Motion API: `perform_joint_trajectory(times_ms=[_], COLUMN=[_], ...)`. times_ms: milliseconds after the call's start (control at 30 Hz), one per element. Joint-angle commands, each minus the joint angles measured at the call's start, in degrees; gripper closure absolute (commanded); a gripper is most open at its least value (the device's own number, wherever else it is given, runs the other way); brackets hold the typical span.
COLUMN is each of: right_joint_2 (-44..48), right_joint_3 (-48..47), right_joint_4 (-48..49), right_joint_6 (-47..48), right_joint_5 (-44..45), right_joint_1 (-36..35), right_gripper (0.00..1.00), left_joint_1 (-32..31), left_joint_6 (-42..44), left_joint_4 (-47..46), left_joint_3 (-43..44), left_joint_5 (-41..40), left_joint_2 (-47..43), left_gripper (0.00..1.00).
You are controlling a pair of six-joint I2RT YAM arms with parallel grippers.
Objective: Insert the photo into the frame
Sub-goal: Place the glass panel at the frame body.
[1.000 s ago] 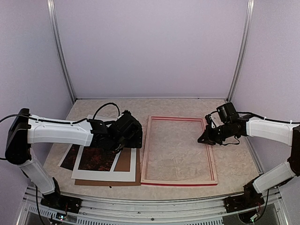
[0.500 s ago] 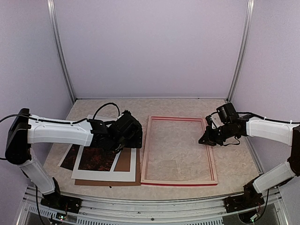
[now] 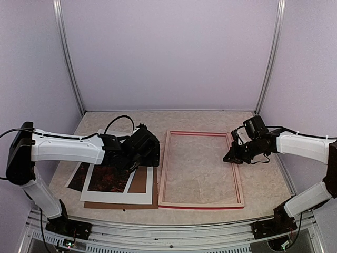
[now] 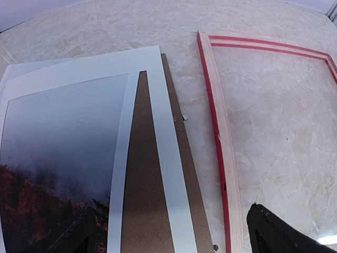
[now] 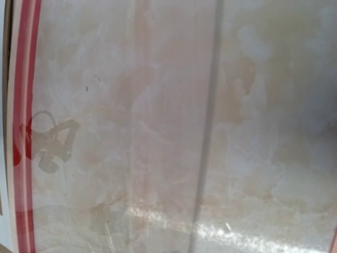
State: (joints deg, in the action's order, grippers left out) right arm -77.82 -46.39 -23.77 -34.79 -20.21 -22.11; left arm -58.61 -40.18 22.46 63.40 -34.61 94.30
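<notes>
I start at the left. My left gripper [image 3: 140, 156] hangs low over the boards. In its wrist view both fingers [image 4: 274, 240] stand wide apart, so these jaws are released and hold nothing.

Under the finger at the left side of that view lies the photo [image 4: 58, 153], flat, with its red foliage end near the fingertip and its grey mist end away from it. The white mat board [image 4: 160, 95] lies on top of the photo but is turned a little. Because of this, a brown wedge of the backing board [image 4: 141, 179] shows in its window, just beside the print.

Between the two fingers I see the mat's side strip, then the backing board's edge, then the left rail of the frame [image 4: 217, 137], just beside the boards. The other finger is over the inside of the frame. The frame lies flat on the table [image 3: 210, 118], pale wood up, with red on its outer edge.

Further right, my right gripper [image 3: 231, 157] is at the frame's right rail. Its wrist view shows no fingers, only a shiny surface and a red rail, so I cannot tell if these jaws are released or clenched.
</notes>
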Motion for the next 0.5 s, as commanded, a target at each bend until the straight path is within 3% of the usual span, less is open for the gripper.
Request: perform_joint_trajectory(times_ms=[0, 467], right_joint_2=[1.0, 1.2], right_joint_3=[-0.9, -0.6], right_joint_4=[-1.0, -1.3], right_joint_6=[0.6, 0.6], right_joint_5=[0.9, 1.1], right_joint_1=[0.2, 0.2], right_gripper=[1.00, 1.00], left_joint_1=[-0.6, -0.8], left_joint_6=[0.2, 0.2], left_joint_4=[0.7, 0.7], left_joint_3=[1.9, 2.0], left_joint_5=[-0.7, -0.7], left_joint_2=[1.2, 1.4], left_gripper=[0.01, 0.01])
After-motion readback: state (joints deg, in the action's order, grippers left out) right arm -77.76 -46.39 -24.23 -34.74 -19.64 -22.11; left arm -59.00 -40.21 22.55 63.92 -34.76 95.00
